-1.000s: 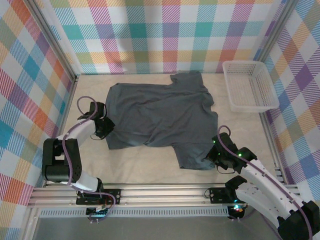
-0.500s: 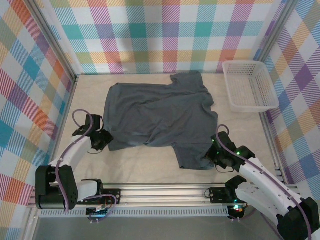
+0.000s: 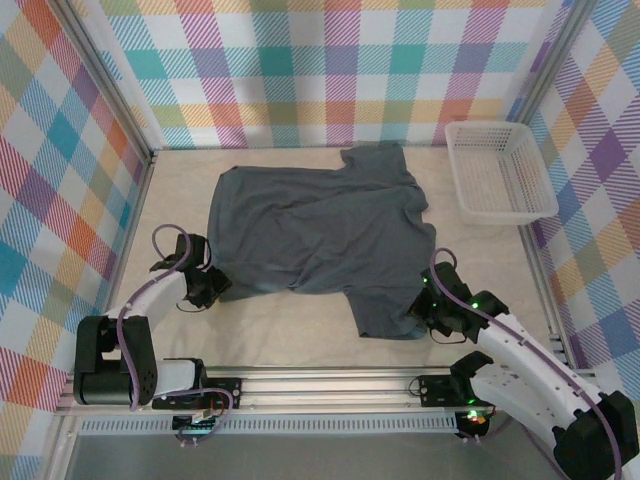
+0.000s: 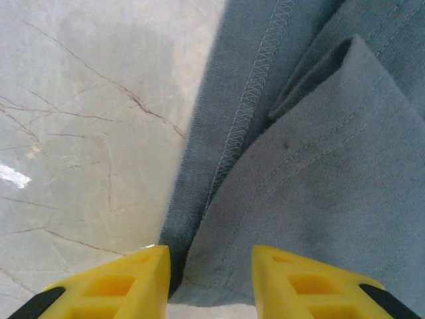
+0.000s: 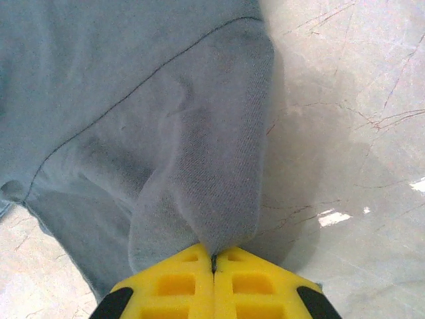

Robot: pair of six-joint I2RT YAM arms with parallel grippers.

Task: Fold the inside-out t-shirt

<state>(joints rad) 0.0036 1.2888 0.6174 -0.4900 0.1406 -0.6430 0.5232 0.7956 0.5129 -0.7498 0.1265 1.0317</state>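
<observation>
Though it lies spread mostly flat across the middle of the table (image 3: 290, 335), the t-shirt (image 3: 320, 235) is rumpled, a plain slate-grey with soft creases; it lies sideways, one sleeve toward the far wall, the other toward the near edge, well apart from the white basket (image 3: 498, 172) in the far right corner.

The top view shows the whole garment and both arms: the left gripper (image 3: 212, 285) at its near left corner, the right gripper (image 3: 425, 308) at the near sleeve. The left wrist view shows what that one cannot: a raised overlock seam (image 4: 249, 113) running along the cloth, a folded layer lying over it, and the yellow fingers (image 4: 126, 282) of the left gripper (image 4: 211, 266) standing apart, with the cloth's edge lying between them on the marbled tabletop. In the right wrist view the right gripper (image 5: 213, 259) has its fingers pressed together, clamped on a ridge of t-shirt (image 5: 133, 100) that rises into them.

A second ago the left gripper sat farther up the shirt's left edge, over the cloth; now it is closer to the near rail, at the corner, and that arm's elbow has swung back; the right gripper has barely shifted, and the sleeve it pinches lies as it did.
</observation>
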